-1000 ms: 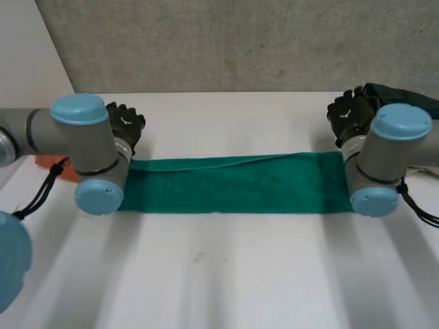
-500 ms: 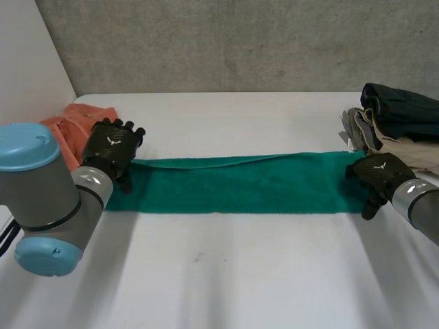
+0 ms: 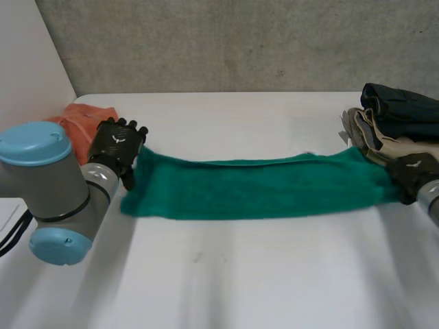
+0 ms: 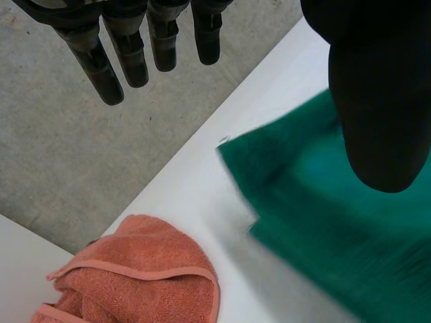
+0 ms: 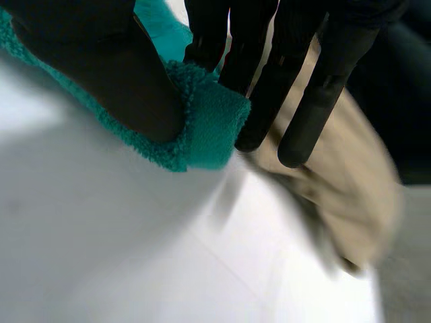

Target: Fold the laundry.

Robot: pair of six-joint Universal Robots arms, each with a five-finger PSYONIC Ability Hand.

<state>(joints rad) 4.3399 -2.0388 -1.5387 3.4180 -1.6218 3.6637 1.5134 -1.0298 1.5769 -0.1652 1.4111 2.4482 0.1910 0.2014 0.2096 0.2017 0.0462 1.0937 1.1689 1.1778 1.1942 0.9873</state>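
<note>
Green towel (image 3: 254, 188) lies as a long strip across the counter (image 3: 240, 281), reaching from my left hand (image 3: 118, 147) to my right hand (image 3: 413, 171), with its far edge slightly rumpled. I judge the step to be folding it in half, end to end.

To do that well I would keep the right pinch firm, lift that end just clear of the counter and carry it straight along the strip. The left hand should press its end flat so the cloth does not drag toward the orange cloth (image 3: 86, 123) beside it, and the edges should meet squarely before I let go.

From above I cannot judge either grip. The right wrist view settles one: the thumb (image 5: 108, 81) and fingers are clamped on the towel's end, just beside a beige garment (image 5: 343, 182) in the stack of folded clothes (image 3: 401, 116). The left wrist view settles the other: straight, spread fingers (image 4: 108, 74) hold nothing, with the towel's corner (image 4: 232, 151) beneath them.
</note>
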